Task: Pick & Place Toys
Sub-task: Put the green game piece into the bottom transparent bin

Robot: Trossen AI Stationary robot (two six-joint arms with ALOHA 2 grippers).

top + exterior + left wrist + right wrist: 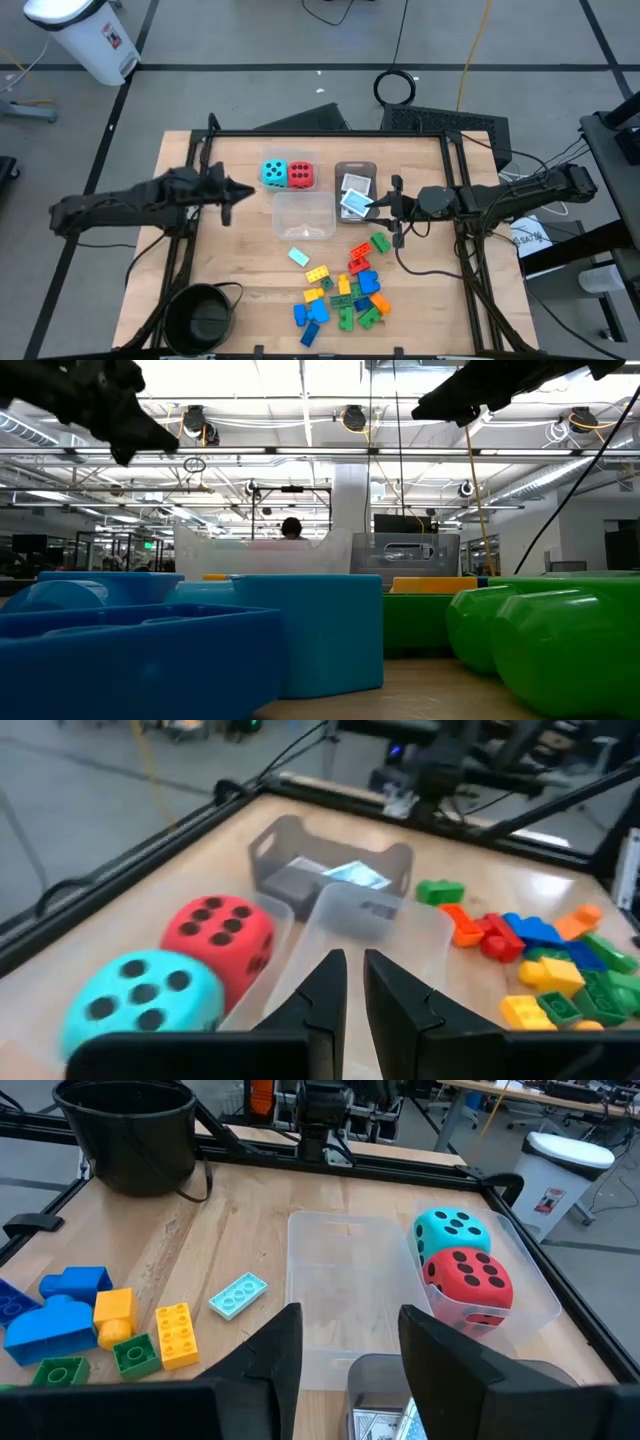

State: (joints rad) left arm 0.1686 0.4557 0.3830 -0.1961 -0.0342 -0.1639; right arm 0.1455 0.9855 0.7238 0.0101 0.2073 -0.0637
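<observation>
The teal die [273,174] and the red die [299,175] sit side by side in a small clear tub at the far middle of the table; they also show in the left wrist view [218,935] and the right wrist view [470,1280]. Small white cards [354,195] lie in the grey tray [356,166]. Several coloured bricks [345,290] lie in a heap on the table near the front, and a pale teal brick [299,257] lies apart from it. My right gripper [385,207] is open and empty beside the tray's right side. My left gripper [235,192] is shut and empty, left of the tubs.
An empty clear tub [303,228] stands between the dice and the bricks. A round black bowl [200,318] stands at the near left corner. A dark frame runs along the table's edges. Bare wood lies at the table's left and far right.
</observation>
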